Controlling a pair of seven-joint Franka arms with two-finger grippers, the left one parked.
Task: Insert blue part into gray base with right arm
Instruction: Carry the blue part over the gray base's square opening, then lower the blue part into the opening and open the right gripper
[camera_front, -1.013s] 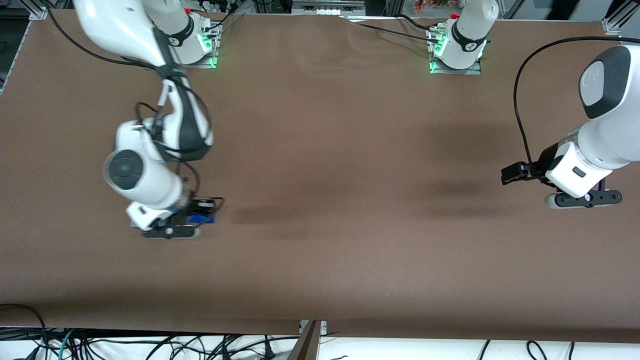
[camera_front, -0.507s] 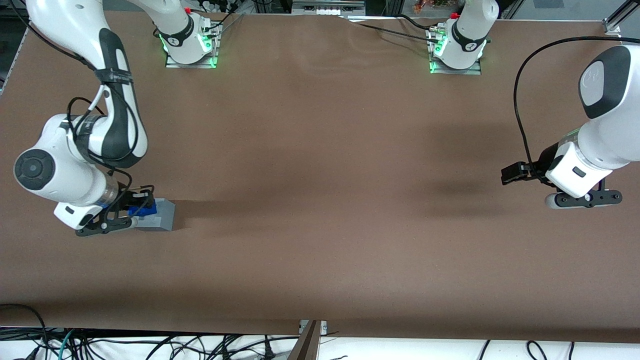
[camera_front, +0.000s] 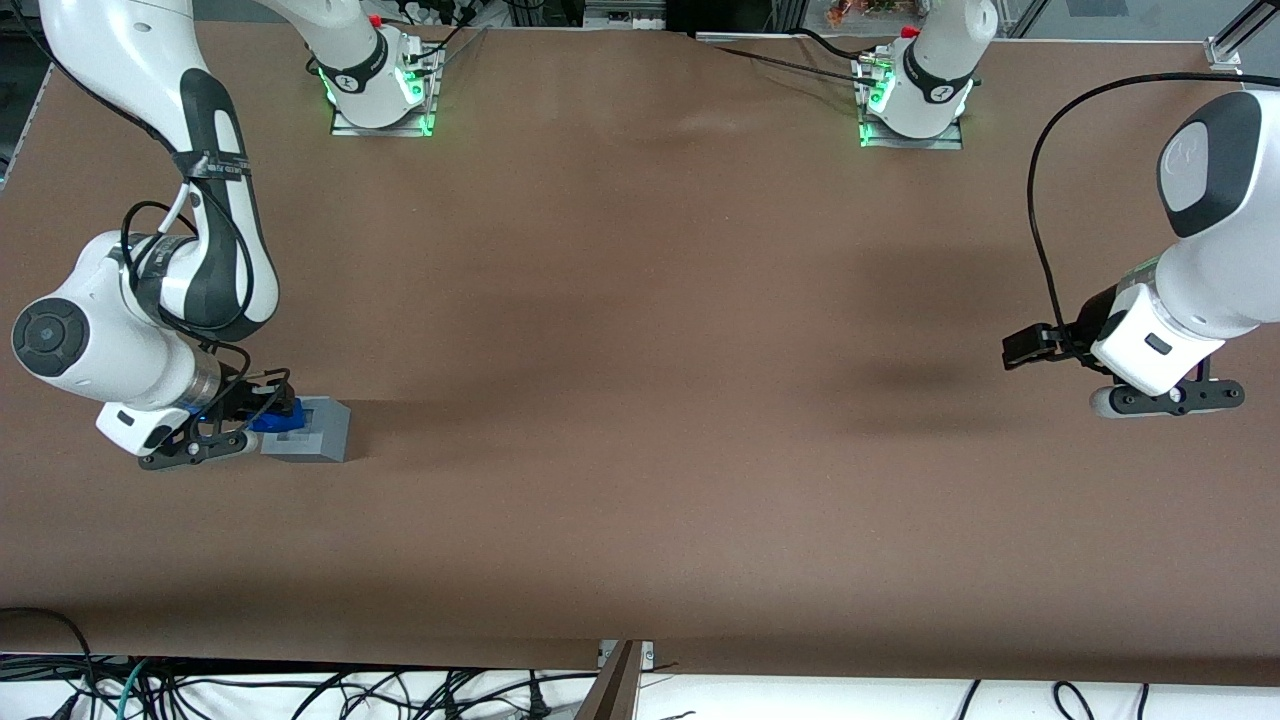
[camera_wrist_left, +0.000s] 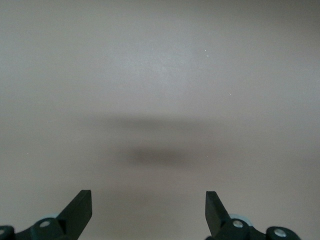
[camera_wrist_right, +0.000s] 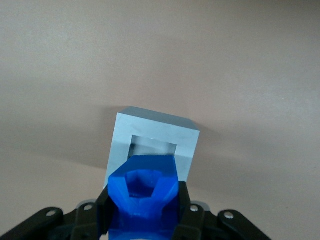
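Note:
The gray base (camera_front: 312, 431) is a light-gray cube with a square recess in its top, standing on the brown table toward the working arm's end. My right arm's gripper (camera_front: 268, 413) hovers at the base's edge, shut on the blue part (camera_front: 276, 417). In the right wrist view the blue part (camera_wrist_right: 143, 192) sits clamped between the black fingers (camera_wrist_right: 102, 212), its hollow faceted end facing the camera, and it overlaps the near rim of the gray base (camera_wrist_right: 155, 135). The recess shows open just past the blue part's tip.
The brown table mat (camera_front: 640, 450) stretches wide toward the parked arm's end. Two arm mounts with green lights (camera_front: 380, 95) stand farther from the front camera. Cables hang below the table's front edge (camera_front: 300, 690).
My right arm swung with the blue part toward its own end of the table, uncovering the gray base. In the last half second the gripper edged slightly farther that way, off the recess.

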